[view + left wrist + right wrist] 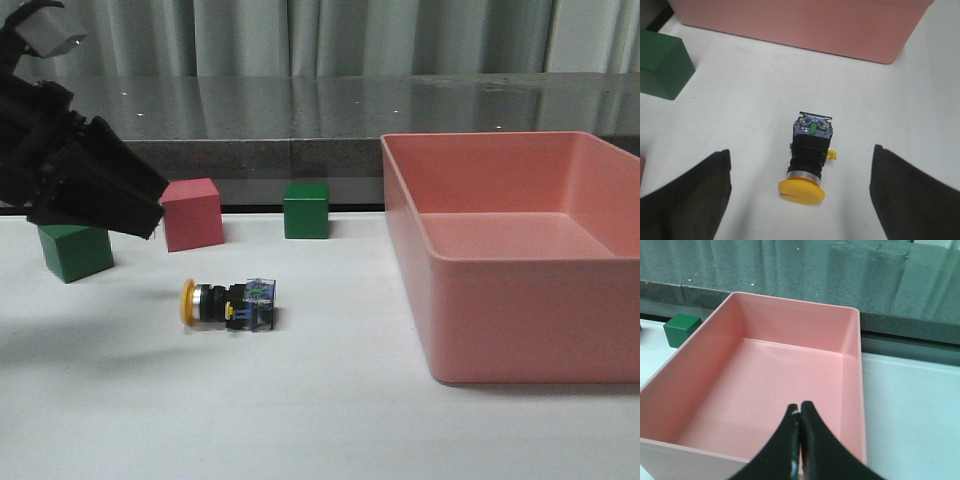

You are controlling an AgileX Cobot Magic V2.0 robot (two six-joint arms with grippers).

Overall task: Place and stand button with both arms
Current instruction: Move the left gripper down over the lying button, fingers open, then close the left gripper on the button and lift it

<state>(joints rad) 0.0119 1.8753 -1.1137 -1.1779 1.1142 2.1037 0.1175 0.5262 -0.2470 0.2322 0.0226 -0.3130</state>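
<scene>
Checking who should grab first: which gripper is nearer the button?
Left. The left gripper is open with the button lying ahead of and below its fingers; the right gripper is shut above the pink bin.

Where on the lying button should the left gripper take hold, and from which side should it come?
The button lies on its side, yellow cap toward the open left gripper, base block away. Probably best to come down from above and close across the black cylindrical body, between cap and block: it is the narrow middle, and the fingers are already lined up to either side of it.

The left arm is bulky matte black — a silver-white box near its wrist.
</scene>
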